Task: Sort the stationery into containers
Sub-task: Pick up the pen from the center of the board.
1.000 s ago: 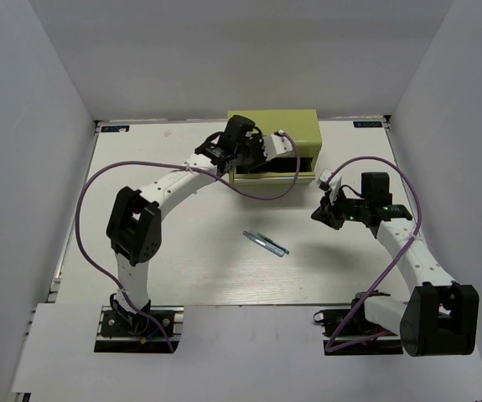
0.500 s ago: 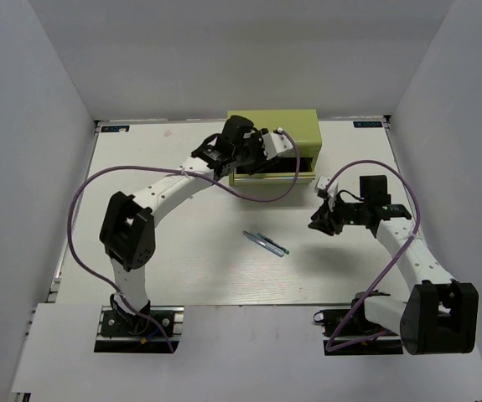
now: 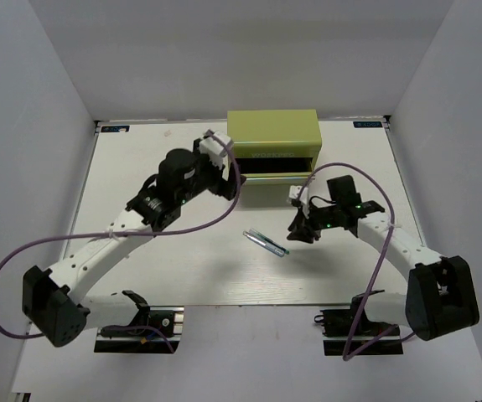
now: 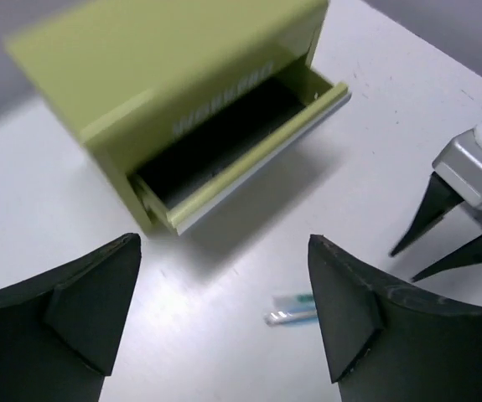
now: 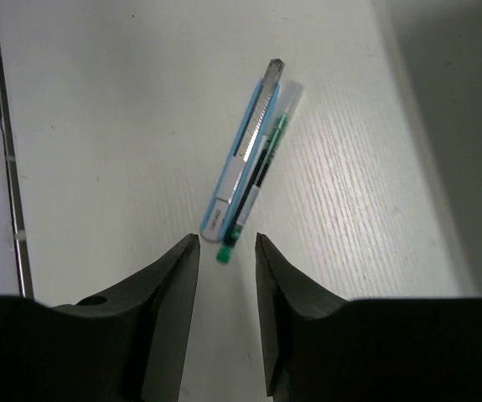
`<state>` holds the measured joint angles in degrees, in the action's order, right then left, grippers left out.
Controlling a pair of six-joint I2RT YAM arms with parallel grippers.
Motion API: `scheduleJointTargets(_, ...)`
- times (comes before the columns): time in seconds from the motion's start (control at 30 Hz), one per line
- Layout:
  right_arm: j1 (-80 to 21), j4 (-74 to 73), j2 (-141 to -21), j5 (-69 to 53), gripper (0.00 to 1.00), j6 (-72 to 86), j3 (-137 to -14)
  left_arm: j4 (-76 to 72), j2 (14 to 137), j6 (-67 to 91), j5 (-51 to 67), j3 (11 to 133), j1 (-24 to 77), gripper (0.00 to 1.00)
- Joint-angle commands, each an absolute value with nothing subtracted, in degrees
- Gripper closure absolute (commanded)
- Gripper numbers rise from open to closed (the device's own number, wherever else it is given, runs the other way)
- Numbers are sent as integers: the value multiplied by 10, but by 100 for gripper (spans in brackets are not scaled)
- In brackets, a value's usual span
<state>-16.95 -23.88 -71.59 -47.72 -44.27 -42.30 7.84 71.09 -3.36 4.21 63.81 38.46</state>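
The teal-green pen (image 5: pixel 259 179) and the pale blue-silver utility knife lie side by side, touching, on the white table (image 3: pixel 182 251). From above they show at mid-table (image 3: pixel 266 243). My right gripper (image 5: pixel 226 276) is open, and the teal pen's green end lies just beyond its fingertips. From above the right gripper (image 3: pixel 298 228) sits just right of the pen and knife. My left gripper (image 4: pixel 224 318) is wide open and holds nothing, hovering left of the yellow-green chest (image 3: pixel 274 138). One drawer (image 4: pixel 249 151) stands pulled out, its inside dark.
The right gripper (image 4: pixel 467 209) shows at the right edge of the left wrist view, and the pen and knife lie between my left fingers in that view. Grey walls enclose the table on three sides. Purple cables loop off both arms.
My left gripper has drawn back from the open drawer towards the left and front, and its jaws have opened wide. My right gripper has moved left up to the pen and knife and parted its jaws.
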Motion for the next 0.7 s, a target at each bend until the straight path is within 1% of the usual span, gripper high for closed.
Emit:
scheduleJointTargets(0.0,-238,-147,-736,-397,60,-332,-428,103,678,156,-32,571,381,9)
scheduleJointTargets(0.03,-245,-135,-743,-385,60,-322,-435,108,672,214,-40,543,381,4)
scheduleJointTargets(0.07,-255,-129,-759,-350,57,-289,-436,115,665,246,-50,531,381,2)
scheduleJointTargets(0.1,-278,-115,-765,-337,57,-281,-439,129,658,277,-70,508,381,1)
scheduleJointTargets(0.13,-284,-106,-771,-324,56,-275,-445,135,657,322,-76,498,381,1)
scheduleJointTargets(0.17,-298,-93,-787,-289,56,-261,-446,143,652,344,-87,490,381,1)
scheduleJointTargets(0.27,-323,-91,-818,-238,54,-238,-467,167,652,407,-112,471,381,1)
scheduleJointTargets(0.3,-328,-87,-823,-229,53,-235,-468,167,652,413,-112,464,381,1)
scheduleJointTargets(0.47,-366,-65,-857,-159,53,-211,-485,167,642,431,-112,452,381,1)
scheduleJointTargets(0.67,-388,-64,-892,-133,50,-185,-508,172,636,431,-118,441,381,1)
